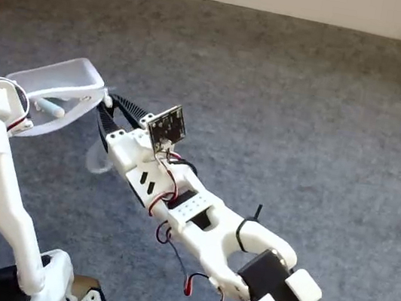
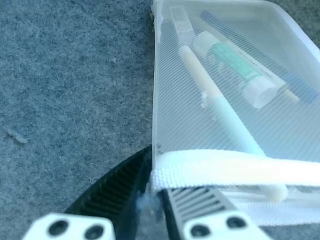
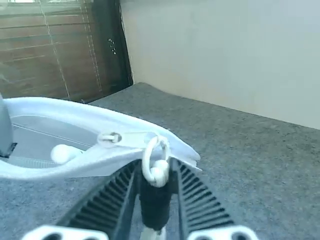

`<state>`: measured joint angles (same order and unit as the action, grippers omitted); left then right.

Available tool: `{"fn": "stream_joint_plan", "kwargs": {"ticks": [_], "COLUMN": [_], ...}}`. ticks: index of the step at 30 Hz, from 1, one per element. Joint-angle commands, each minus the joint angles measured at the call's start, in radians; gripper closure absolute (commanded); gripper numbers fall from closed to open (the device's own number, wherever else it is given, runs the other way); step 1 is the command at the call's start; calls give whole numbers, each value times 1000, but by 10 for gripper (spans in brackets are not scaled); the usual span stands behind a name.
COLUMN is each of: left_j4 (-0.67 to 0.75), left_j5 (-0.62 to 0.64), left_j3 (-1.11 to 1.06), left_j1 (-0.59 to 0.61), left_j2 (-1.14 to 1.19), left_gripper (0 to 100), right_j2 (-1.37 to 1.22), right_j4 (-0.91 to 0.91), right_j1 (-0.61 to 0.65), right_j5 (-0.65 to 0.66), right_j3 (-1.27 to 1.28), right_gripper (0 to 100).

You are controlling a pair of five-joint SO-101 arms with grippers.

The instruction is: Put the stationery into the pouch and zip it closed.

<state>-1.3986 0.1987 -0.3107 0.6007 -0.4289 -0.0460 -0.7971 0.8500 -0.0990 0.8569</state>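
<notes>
**Pouch held aloft between two grippers, pens inside**

The pouch hangs off the carpet at about 9 o'clock from the centre of the high view. Its long axis runs roughly from 8 o'clock to 2 o'clock, with the zipper end toward 3 o'clock, where the right arm comes in.

The left gripper has its jaws pressed nearly together on the pouch's banded edge, with only a sliver of gap between them. Through the clear mesh wall the pens lie slanted across the pouch, side by side with a tube that has a green label. All of them lie at an angle to the pouch's long sides.

The right gripper meets the pouch's 3 o'clock end. Its ribbed black jaws are drawn in tight on either side of the pull, a white ring with a bead, and pinch it. The pull sits at the very tip of the pouch, where the zipper track ends.
</notes>
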Motion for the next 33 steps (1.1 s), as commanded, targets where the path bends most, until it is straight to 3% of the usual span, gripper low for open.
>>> {"fn": "stream_joint_plan", "kwargs": {"ticks": [1,6,11,15,26,33], "left_j4": [18,20,21,21,15,15], "left_j5": [14,14,14,14,9,-68], "left_j3": [-5,-5,-1,1,31,39], "left_j1": [13,13,13,13,13,-82], "left_j2": [5,5,5,4,4,4], "left_gripper": [993,993,993,993,993,992], "right_j2": [16,24,27,117,622,780], "right_j4": [-35,-35,-35,19,817,1165], "right_j1": [-13,-21,-12,-12,16,54], "right_j5": [2,3,135,141,141,143], "right_j3": [-22,5,56,119,162,159], "right_gripper": [993,993,993,993,994,994]}}
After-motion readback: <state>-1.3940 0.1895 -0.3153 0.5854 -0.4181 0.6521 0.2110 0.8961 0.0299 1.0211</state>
